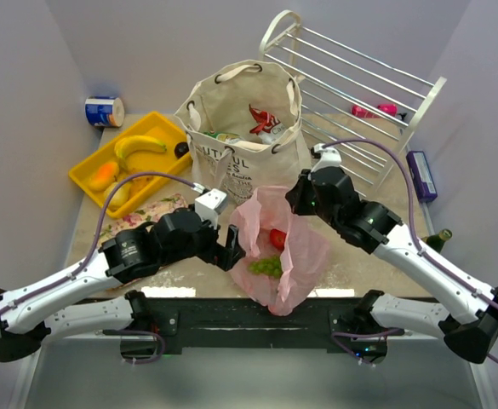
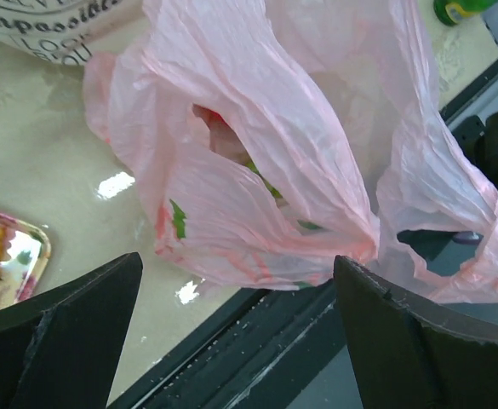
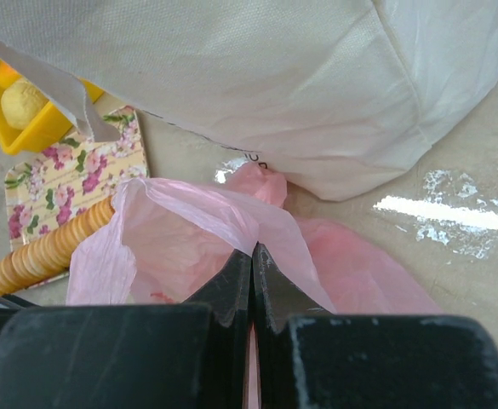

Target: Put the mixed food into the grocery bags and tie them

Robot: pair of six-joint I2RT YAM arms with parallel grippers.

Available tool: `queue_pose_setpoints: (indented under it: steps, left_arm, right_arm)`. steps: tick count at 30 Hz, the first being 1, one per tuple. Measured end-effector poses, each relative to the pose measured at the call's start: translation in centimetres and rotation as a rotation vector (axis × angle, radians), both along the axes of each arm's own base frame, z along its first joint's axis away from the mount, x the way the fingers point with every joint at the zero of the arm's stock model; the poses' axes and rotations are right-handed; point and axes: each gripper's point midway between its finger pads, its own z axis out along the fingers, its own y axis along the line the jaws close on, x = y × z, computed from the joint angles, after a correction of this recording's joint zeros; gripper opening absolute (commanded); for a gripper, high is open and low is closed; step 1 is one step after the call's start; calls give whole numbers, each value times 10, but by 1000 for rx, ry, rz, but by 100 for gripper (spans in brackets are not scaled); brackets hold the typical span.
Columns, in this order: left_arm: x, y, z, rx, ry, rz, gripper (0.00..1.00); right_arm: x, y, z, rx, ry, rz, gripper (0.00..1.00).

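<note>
Pink bag (image 3: 180, 217) — tight within right gripper (image 3: 252, 260)

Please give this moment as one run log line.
left gripper: open, facing pink bag | right gripper: shut on pink bag | in pink bag: green grapes, red fruit | canvas tote: upright behind

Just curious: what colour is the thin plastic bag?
Translucent pink; the plastic bag shows best in the left wrist view.
</note>
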Motion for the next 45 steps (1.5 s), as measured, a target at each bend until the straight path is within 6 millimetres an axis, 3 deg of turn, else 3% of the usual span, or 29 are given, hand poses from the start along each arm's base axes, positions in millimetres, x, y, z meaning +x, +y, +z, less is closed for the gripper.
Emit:
queue_pose_setpoints:
  steps: [5,13,18,19,20,23,25,29,31,32,34,35,37,39,45]
  left_arm:
    - [-10,-10,-4,-56,39,-46,100]
    - [-13,-29,17,-166,27,-98,100]
    - [-9,-34,6,-136,40,-89,96]
    - [-8,-36,3,-132,43,-89,93]
    - [-7,-37,0,-128,46,-89,80]
    - [-6,-40,-6,-124,51,-89,58]
    - [-4,-43,-8,-129,52,-86,50]
    - [-2,-46,-10,-143,50,-77,19]
    - [0,-46,-10,-154,49,-64,9]
    - [1,-46,-11,-154,45,-57,0]
    - [3,-44,-11,-157,36,-40,0]
    - [5,-42,-9,-160,29,-28,0]
    - [8,-38,-6,-166,12,-3,0]
    - [11,-35,0,-183,-6,16,0]
    - [25,-37,27,-302,-38,43,0]
  right_arm:
    - [3,2,3,-6,-6,5,0]
    - [3,3,8,-2,-15,7,0]
    - [3,3,8,-1,-15,7,0]
    - [3,3,8,-1,-16,7,0]
    - [3,3,8,-1,-16,7,0]
    - [3,3,8,-2,-15,7,0]
    - [3,3,8,-2,-14,7,0]
    - [3,3,11,-2,-19,10,0]
    - [2,3,12,-5,-18,17,0]
    - [1,3,12,-8,-16,20,4]
    - [-2,1,12,-22,-3,34,17]
    - [-6,1,13,-24,6,48,42]
    - [-13,1,18,-24,19,74,64]
    - [-23,-2,27,-18,22,110,79]
    - [-82,-15,51,72,34,275,84]
